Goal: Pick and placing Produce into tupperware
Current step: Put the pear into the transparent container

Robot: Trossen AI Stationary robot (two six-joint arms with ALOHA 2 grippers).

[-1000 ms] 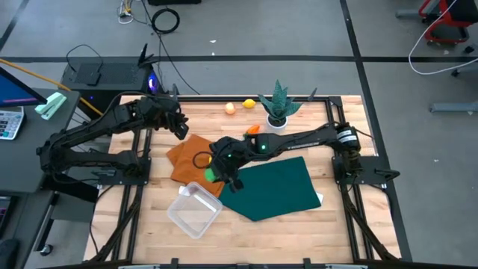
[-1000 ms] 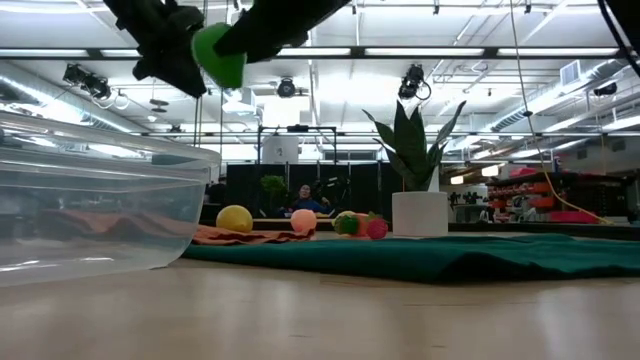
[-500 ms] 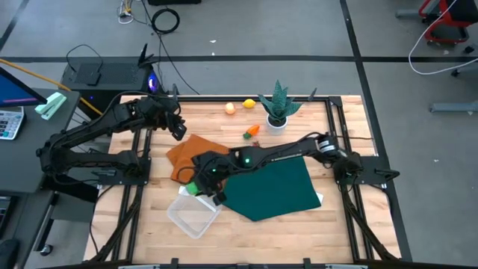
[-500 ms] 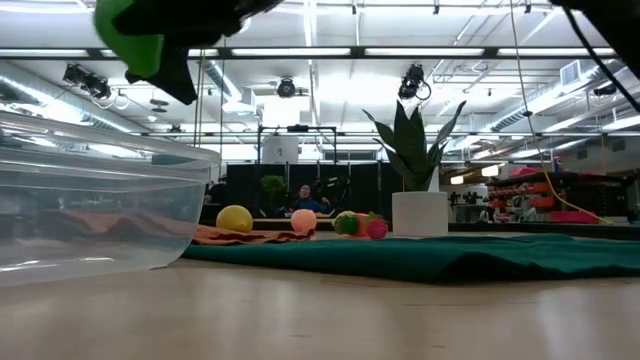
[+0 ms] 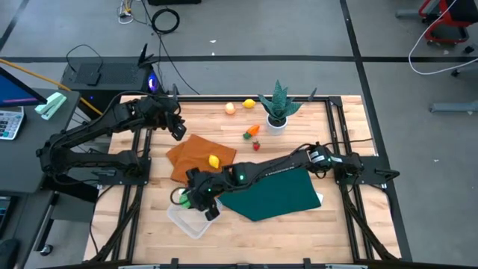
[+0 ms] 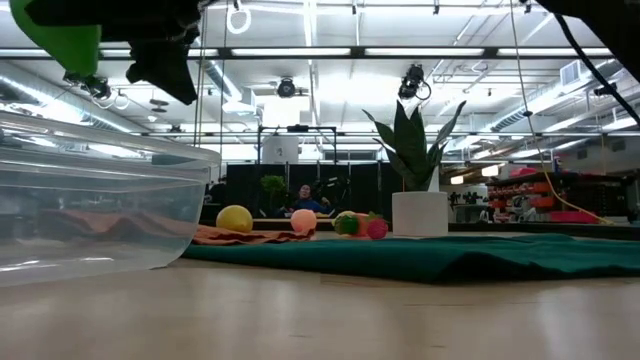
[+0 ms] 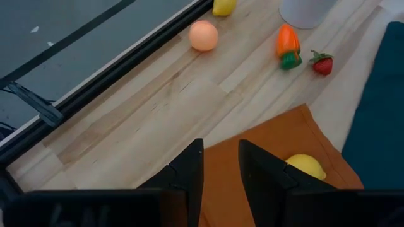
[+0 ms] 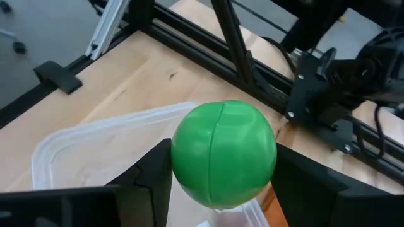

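Note:
My right gripper (image 5: 188, 197) is shut on a green ball (image 8: 224, 154) of the produce and hangs over the far end of the clear tupperware (image 5: 190, 218). In the low view the ball (image 6: 60, 38) shows high above the tupperware's rim (image 6: 110, 140). A yellow lemon (image 5: 214, 161) lies on the orange cloth (image 5: 196, 153). Toward the far edge a peach ball (image 5: 230, 107), a second lemon (image 5: 249, 104), an orange vegetable (image 5: 252, 131) and a strawberry (image 5: 256, 146) rest on the wood. My left gripper (image 5: 179, 133) waits above the far left, its fingers (image 7: 189, 170) slightly apart with nothing between them. My right gripper pinches the green ball by two opposite sides (image 8: 180, 157) between its two fingers (image 8: 151, 173). The fingers slant downward, coming from the table's right side. The ball is lifted clear, above the tupperware.
A dark green cloth (image 5: 276, 187) lies right of the tupperware under my right arm. A spiky plant in a white pot (image 5: 278, 108) stands at the far edge. Black frame rails (image 5: 134, 187) run along the table's left and right sides.
My right gripper has carried the green ball toward the table's left and near edges and a little down, from the green cloth's edge to above the tupperware. The arm's move has uncovered the lemon on the orange cloth.

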